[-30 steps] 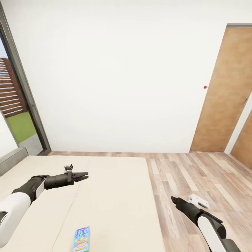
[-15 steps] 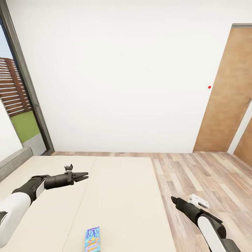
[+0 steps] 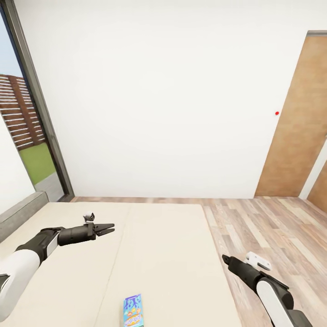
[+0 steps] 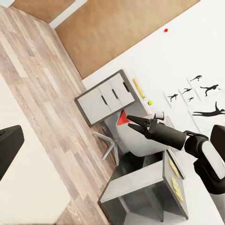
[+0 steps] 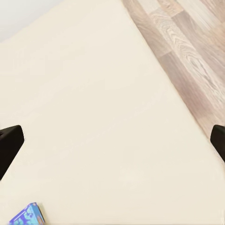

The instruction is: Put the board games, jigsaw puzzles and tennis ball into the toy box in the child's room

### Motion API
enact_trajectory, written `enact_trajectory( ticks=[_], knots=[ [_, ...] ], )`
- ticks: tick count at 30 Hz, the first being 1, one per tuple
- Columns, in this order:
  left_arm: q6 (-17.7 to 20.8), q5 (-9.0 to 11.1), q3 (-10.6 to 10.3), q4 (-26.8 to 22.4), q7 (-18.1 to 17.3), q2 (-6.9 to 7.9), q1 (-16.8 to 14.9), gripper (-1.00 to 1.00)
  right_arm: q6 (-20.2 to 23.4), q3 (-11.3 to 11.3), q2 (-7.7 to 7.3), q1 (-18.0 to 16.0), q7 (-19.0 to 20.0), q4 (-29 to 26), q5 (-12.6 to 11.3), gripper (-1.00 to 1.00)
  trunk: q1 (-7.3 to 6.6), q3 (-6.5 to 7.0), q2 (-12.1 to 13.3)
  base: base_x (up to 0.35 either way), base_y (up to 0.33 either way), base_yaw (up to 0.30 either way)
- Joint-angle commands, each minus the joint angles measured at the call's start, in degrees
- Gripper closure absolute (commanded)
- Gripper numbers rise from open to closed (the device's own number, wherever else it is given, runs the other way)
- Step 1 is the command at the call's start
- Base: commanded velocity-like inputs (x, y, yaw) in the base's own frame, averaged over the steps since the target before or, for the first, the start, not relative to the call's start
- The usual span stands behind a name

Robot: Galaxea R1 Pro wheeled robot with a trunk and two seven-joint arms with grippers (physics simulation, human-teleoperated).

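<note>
A two-armed robot faces the cream bed (image 3: 150, 254) in a child's room, both arms stretched out low over it. The left claw (image 3: 108, 228) hovers above the mattress with its fingers spread wide and nothing between them. The right claw (image 3: 225, 259) hangs at the bed's edge beside the wood-plank floor (image 3: 272, 227); from the head view I cannot tell how its fingers stand, though the right wrist camera shows a dark fingertip (image 5: 10, 143) at each side of its picture, spread wide and empty. A small teal-blue board game (image 3: 133, 310) lies flat on the mattress near the robot, between the two arms and well apart from both. Beyond the bed rise a bare white wall (image 3: 159, 100) with a small red dot (image 3: 277, 113), a wooden door (image 3: 299, 122) at the right and a dark-framed glass door (image 3: 38, 109) at the left. The left wrist camera looks past the right arm to the table (image 4: 105, 98), its pale drawers, the tennis ball (image 4: 150, 102), a red-and-white chair (image 4: 123, 133) and black silhouette pictures (image 4: 201, 96).
</note>
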Motion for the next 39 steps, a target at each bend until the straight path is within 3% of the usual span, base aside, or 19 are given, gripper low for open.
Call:
enact_trajectory(
  ticks=[1, 14, 39],
  knots=[
    [0.61, -0.11, 0.12, 0.01, -0.22, 0.0, -0.03, -1.0, 0.05, 0.11, -0.05, -0.05, -0.59, -0.08, -0.55, -1.0, 0.04, -0.1, -0.11, 0.0, 0.185, 0.0],
    [0.61, -0.11, 0.12, 0.0, -0.22, 0.03, -0.03, -1.0, 0.05, 0.11, -0.05, -0.05, -0.59, -0.08, -0.55, -1.0, 0.04, -0.1, -0.11, 0.0, 0.15, 0.0],
    [0.61, -0.04, 0.12, 0.02, -0.22, 0.05, -0.03, -1.0, 0.05, 0.11, -0.05, -0.07, -0.59, 0.26, -0.55, -1.0, 0.04, -0.1, -0.11, -0.024, 0.007, 0.0]
  ],
)
